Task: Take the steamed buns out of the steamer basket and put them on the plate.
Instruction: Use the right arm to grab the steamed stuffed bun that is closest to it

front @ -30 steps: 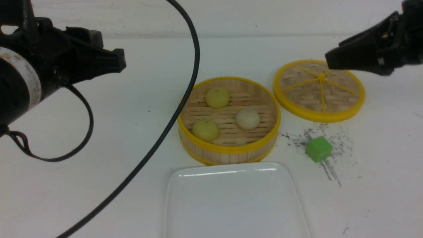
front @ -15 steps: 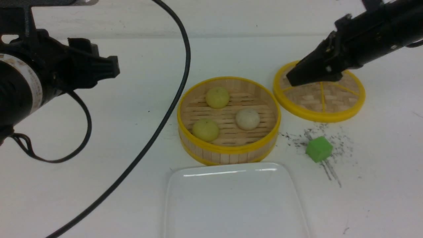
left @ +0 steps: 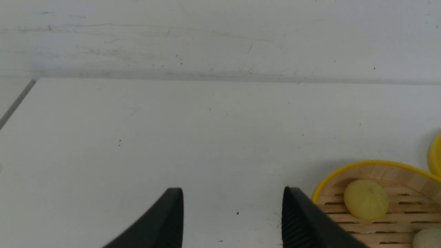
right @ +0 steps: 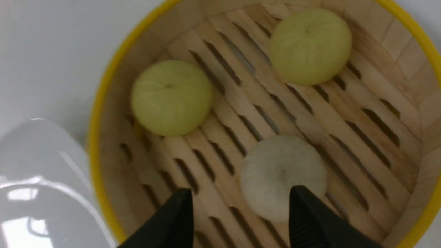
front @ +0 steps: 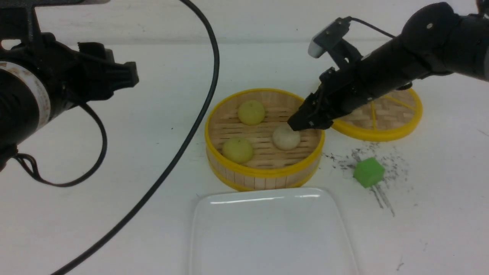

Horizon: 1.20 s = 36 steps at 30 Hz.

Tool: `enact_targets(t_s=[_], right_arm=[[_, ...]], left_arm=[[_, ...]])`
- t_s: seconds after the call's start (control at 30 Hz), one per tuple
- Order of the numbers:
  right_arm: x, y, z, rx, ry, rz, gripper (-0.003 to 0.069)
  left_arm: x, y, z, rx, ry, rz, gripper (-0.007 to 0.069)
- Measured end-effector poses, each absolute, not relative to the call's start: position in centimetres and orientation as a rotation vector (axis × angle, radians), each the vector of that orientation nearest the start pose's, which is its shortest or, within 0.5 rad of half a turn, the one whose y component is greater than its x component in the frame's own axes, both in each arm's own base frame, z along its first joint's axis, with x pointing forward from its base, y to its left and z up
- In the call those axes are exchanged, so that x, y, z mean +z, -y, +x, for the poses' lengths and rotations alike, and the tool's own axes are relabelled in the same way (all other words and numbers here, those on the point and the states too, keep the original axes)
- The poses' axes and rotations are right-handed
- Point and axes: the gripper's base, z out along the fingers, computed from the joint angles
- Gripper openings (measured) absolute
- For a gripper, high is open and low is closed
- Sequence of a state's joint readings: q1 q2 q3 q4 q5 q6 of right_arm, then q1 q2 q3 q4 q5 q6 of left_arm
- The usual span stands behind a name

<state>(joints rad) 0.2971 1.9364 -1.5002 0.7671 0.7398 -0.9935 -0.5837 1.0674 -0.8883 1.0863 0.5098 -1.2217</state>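
The steamed buns [front: 251,112], smooth soft-looking domes, sit in the slatted bamboo steamer basket [front: 263,173] mid-counter, the glossy plate [front: 267,236] at the near edge. Front: right claw [front: 301,123] hangs just over the off-white bun [front: 285,139]. Left wrist: left claw [left: 232,193] gapes wide, holding nothing. Right wrist: jaws apart but off-centre (one finger overlaps the bun); shift across, then close gently.

This looks like a robotics lab test bench. A bare white tabletop [front: 46,236] meets a plain white wall [left: 220,34] at its far edge. A loose black cable [front: 217,65] hangs above it, and dark scuff marks [front: 378,196] surround a green cube [front: 368,172] toward the right edge.
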Motion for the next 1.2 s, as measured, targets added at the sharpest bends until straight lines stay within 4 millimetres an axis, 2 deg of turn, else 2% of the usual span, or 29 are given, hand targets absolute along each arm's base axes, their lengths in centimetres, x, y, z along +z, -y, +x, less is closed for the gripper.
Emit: enact_targets(t_s=[0.1,0.37,0.6,0.93,1.03,1.17,1.2], right_arm=[[22.6,-16.6,40.6,0.541,-2.243,-0.961,0.0386],[20.4,-17.1,42.2,0.53,-2.253,-0.974,0.0386],[20.7,-17.5,43.0,0.555,-2.236,-1.0,0.0386],[19.5,-17.8,42.8,0.614,-2.281,-1.036,0.038],[19.5,-17.8,42.8,0.614,-2.282,-1.037,0.0357],[19.5,-17.8,42.8,0.612,-2.279,-1.039,0.0231],[19.5,-17.8,42.8,0.605,-2.272,-1.048,0.0145]], left_arm=[[36.0,9.2,21.1,-0.103,-1.881,0.071,0.0405],[36.0,9.3,21.1,-0.11,-1.879,0.076,0.0405],[36.0,9.3,21.1,-0.111,-1.878,0.077,0.0405],[36.0,9.3,21.1,-0.113,-1.877,0.078,0.0405],[36.0,9.3,21.1,-0.113,-1.877,0.078,0.0405],[36.1,9.3,21.1,-0.114,-1.875,0.081,0.0405],[36.1,9.3,21.1,-0.113,-1.874,0.083,0.0405]])
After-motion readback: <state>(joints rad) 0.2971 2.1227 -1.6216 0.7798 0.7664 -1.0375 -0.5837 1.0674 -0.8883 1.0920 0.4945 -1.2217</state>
